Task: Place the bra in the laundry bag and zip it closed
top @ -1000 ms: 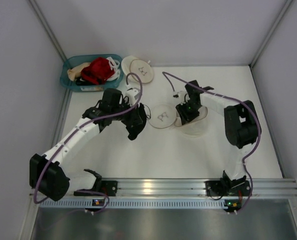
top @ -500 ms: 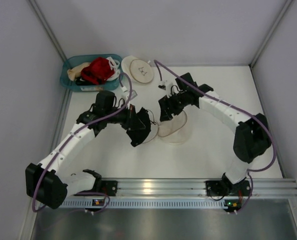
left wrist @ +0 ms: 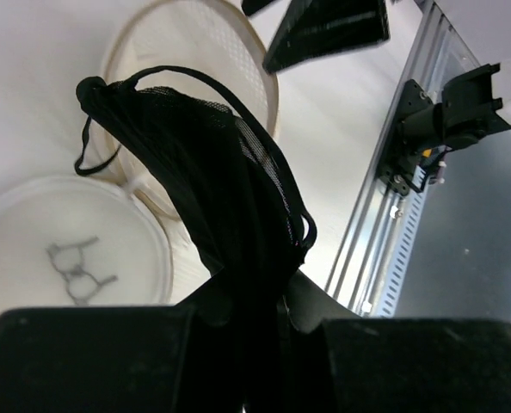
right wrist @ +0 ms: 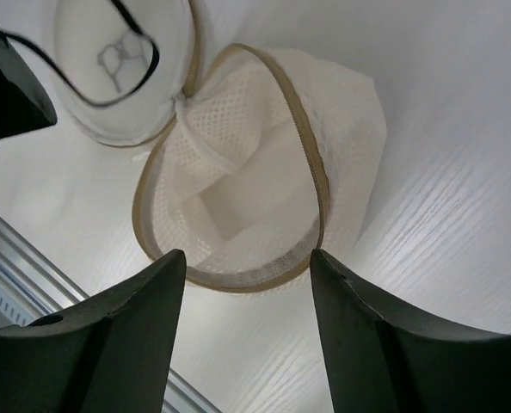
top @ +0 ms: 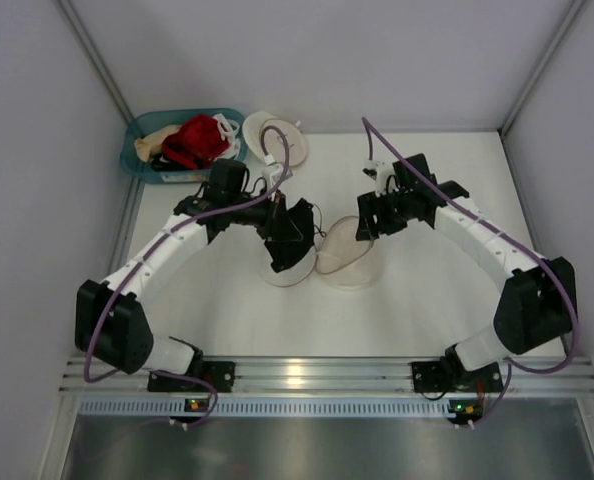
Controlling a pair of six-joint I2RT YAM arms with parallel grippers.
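In the top view the bra (top: pixel 293 230) is hard to tell apart from the black left fingers (left wrist: pixel 92 361), and the pinch point is hidden in the wrist view. The bra is clamped by those fingers and hung over the join between the marked lid (left wrist: pixel 75 258) and the open half of the laundry bag (right wrist: pixel 238 198). The right fingers (right wrist: pixel 118 344) are spread wide above that half, grasping nothing. Bare surface (top: pixel 427 300) is seen right of the bag.
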